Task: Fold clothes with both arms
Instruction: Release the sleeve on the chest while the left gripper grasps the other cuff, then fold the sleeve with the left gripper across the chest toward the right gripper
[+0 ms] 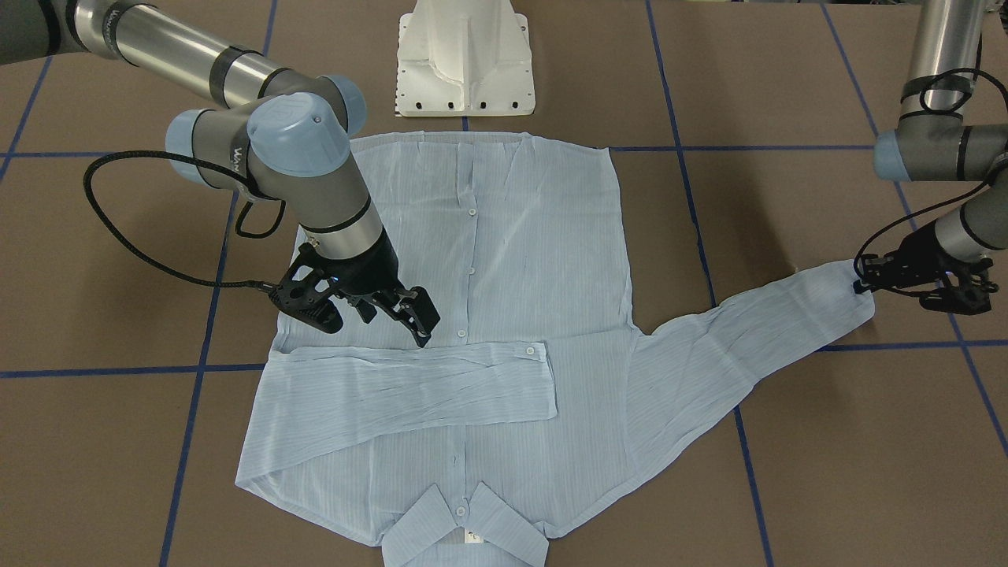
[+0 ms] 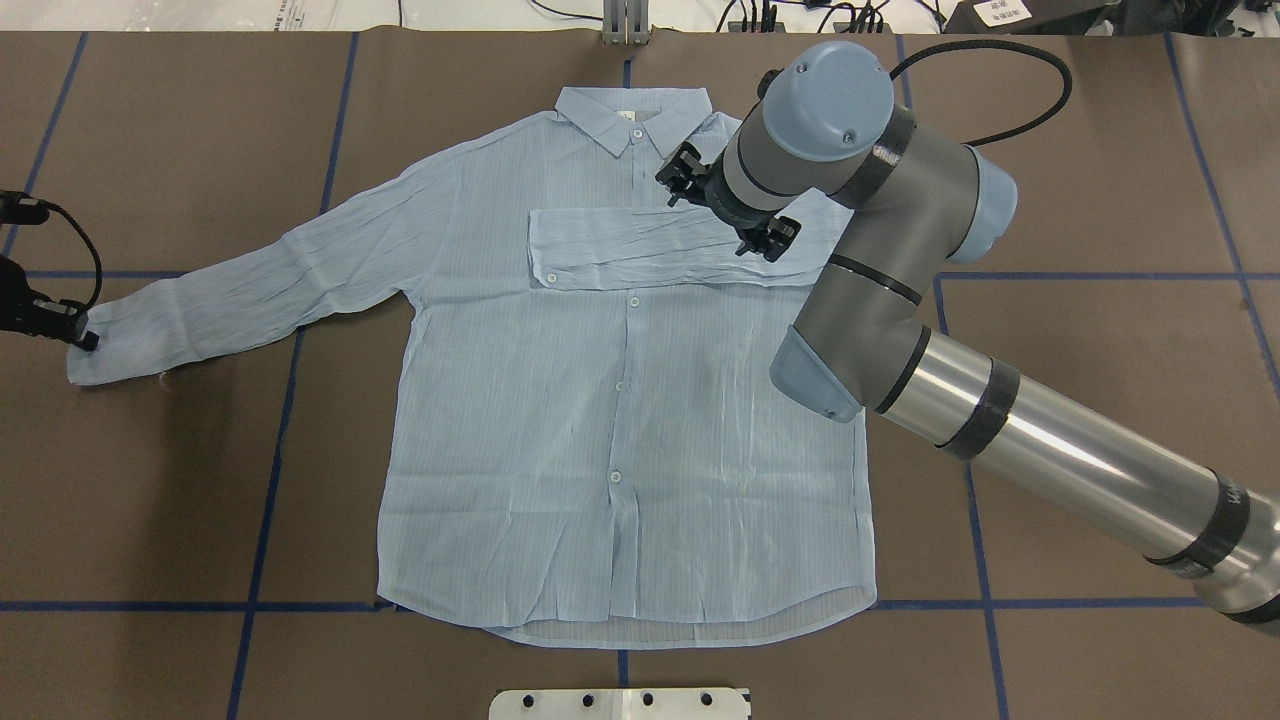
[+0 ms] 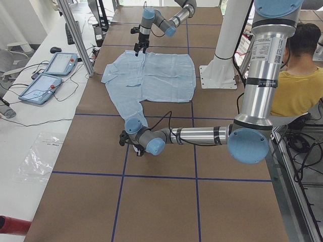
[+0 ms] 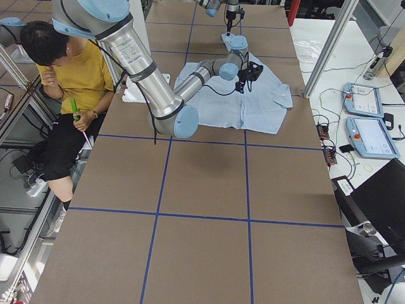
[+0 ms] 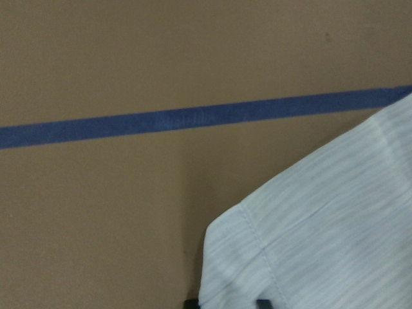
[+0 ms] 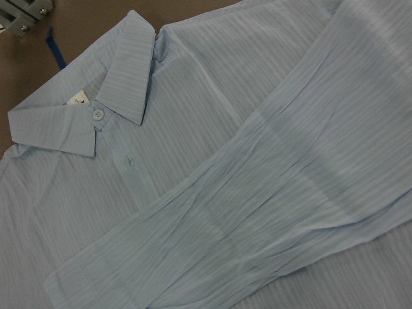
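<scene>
Shirt (image 2: 620, 420): flat on the tabletop (image 2: 1100, 450), one sleeve (image 2: 640, 250) crossed over chest, other outstretched.
Right tool (image 1: 370, 311): spread, above the crossed sleeve.
Left tool (image 2: 88, 341): at outstretched cuff (image 1: 843, 298); grip unclear.
Next move: pinch cuff squarely, carry it low across chest.

This is a robotics lab. The brown surface (image 4: 202, 209) is gridded with blue tape lines (image 4: 247, 183). Past its edge, well beyond the right claw (image 4: 247, 79), 2 cabled teach pendants (image 4: 366, 101) lie on a white bench (image 4: 304, 28) beside an aluminium frame post (image 4: 329, 47). On that claw's opposite side, behind the arms, a person (image 4: 76, 76) in yellow sits.
</scene>
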`<state>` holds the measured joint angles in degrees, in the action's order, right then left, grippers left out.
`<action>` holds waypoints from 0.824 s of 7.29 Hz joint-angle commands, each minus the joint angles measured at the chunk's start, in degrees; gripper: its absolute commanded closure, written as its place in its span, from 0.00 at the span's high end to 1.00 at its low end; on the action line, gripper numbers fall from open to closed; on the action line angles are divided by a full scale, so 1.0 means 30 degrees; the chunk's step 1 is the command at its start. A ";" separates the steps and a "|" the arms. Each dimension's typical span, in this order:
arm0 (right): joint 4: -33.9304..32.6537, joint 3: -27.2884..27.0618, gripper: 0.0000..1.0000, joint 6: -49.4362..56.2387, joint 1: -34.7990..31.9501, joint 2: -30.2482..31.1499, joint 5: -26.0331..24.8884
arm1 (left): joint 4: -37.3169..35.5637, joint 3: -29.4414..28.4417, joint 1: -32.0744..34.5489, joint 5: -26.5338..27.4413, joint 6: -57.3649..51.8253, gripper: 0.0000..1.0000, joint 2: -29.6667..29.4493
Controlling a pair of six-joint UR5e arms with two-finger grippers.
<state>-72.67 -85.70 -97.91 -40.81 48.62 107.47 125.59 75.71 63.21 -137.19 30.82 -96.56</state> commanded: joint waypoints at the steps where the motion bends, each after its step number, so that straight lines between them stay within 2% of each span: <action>1: 0.0052 -0.1282 0.99 0.0029 -0.0108 0.1018 0.0211 | -0.0087 0.0974 0.0025 -0.1350 0.2451 0.00 -0.0914; 3: 0.0081 -0.1809 0.99 0.0204 -0.0663 0.2009 0.0358 | -0.0058 0.2181 -0.0033 -0.1496 0.7398 0.00 -0.3337; 5: 0.0140 -0.3212 0.99 0.2013 -0.1365 0.3824 0.0593 | -0.0058 0.2621 -0.2421 -0.1439 1.2755 0.00 -0.6410; 6: 0.0141 -0.3336 0.99 0.2718 -0.2036 0.4384 0.1348 | 0.0029 0.2449 -0.3538 -0.1264 1.5800 0.00 -0.8313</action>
<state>-72.29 -94.38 -92.57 -44.87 59.12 109.63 125.48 83.10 56.84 -141.44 67.29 -114.86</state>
